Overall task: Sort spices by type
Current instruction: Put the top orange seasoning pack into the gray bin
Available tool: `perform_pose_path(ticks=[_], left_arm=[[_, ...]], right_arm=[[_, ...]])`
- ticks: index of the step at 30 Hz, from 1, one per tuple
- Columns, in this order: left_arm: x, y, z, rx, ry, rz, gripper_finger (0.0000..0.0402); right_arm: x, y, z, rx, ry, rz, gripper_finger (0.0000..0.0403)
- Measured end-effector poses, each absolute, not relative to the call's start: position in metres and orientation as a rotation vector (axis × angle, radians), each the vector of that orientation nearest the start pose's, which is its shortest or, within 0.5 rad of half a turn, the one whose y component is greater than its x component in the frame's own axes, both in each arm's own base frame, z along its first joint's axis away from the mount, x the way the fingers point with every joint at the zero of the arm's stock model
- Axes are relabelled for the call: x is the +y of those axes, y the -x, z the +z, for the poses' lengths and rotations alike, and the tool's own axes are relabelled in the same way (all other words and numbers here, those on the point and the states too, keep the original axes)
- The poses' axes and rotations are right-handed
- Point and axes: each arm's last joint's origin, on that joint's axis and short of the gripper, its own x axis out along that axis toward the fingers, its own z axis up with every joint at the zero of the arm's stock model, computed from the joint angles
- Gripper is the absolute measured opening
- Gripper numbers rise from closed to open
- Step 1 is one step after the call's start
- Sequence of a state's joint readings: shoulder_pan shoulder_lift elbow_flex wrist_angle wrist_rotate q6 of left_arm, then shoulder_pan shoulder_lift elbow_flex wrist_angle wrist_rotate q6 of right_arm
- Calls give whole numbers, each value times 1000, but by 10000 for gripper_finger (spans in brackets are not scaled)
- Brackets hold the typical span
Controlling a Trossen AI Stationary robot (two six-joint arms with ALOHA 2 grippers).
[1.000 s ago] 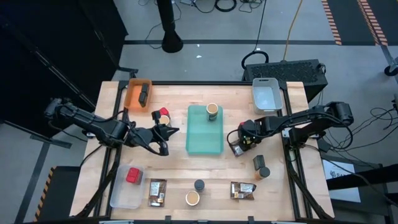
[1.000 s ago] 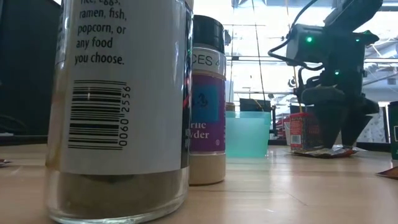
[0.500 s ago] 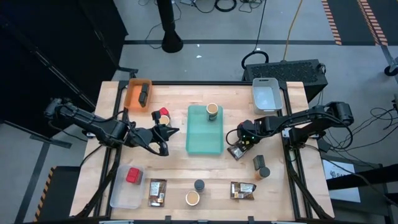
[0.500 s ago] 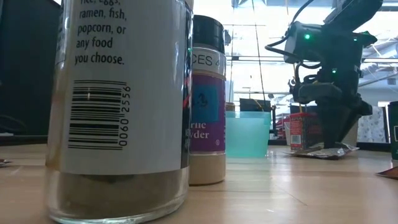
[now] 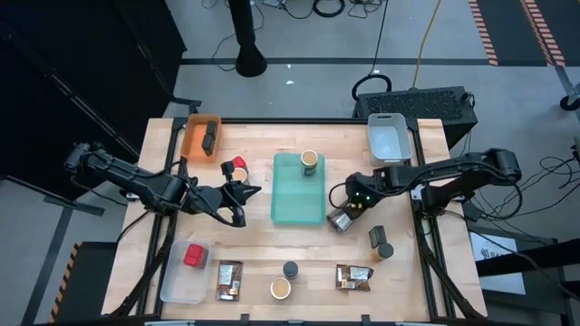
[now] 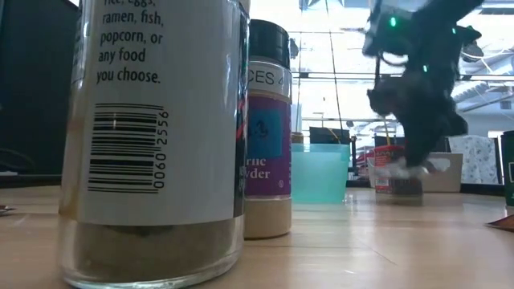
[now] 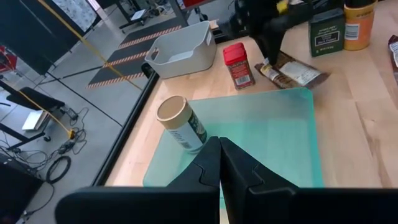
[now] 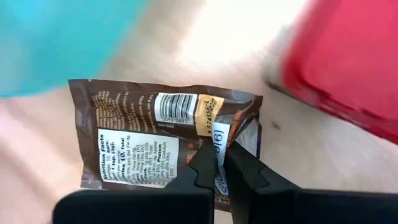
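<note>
Brown packet, just right of the teal tray, lay pinched at one end in your right gripper, its long side running away from the jaws, while your left gripper waited clenched, empty, farther left.

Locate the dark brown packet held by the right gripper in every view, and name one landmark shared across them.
High view: the brown packet sits just right of the teal tray, under the right gripper.
Low view: it hangs, blurred, above the table at right.
Left wrist view: it lies beyond the tray's far corner.
Right wrist view: it fills the centre, pinched at one edge.
Shared landmark: the teal tray.
</note>
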State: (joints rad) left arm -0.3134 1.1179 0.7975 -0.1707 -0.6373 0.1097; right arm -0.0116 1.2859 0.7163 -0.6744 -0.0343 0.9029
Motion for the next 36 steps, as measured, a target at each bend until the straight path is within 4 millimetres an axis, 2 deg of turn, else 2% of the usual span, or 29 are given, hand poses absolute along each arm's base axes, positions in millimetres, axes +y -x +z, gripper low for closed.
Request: perform_pose_path(ticks=[4, 9, 13, 17, 21, 25, 28, 36], left_arm=[[-56, -230, 278, 456, -333, 294, 4], [-56, -230, 278, 457, -333, 293, 4], [-56, -230, 278, 457, -333, 293, 4], [-56, -230, 278, 455, -332, 293, 4], [-56, -230, 278, 452, -331, 293, 4], [-57, -230, 278, 450, -328, 294, 4], [-57, -230, 278, 446, -304, 299, 4], [-57, -230, 278, 443, -279, 305, 4]], right_arm=[[-2, -222, 218, 1073, -774, -475, 5], [-7, -215, 270, 1014, -665, -553, 5], [-15, -200, 309, 1015, -549, -733, 5], [-32, -182, 335, 976, -384, -1068, 4], [-57, -172, 337, 999, -302, -1321, 4], [-88, -171, 322, 1144, -230, -1453, 4], [-112, -172, 311, 1199, -272, -1549, 4], [-170, -173, 285, 1257, -351, -1653, 4]])
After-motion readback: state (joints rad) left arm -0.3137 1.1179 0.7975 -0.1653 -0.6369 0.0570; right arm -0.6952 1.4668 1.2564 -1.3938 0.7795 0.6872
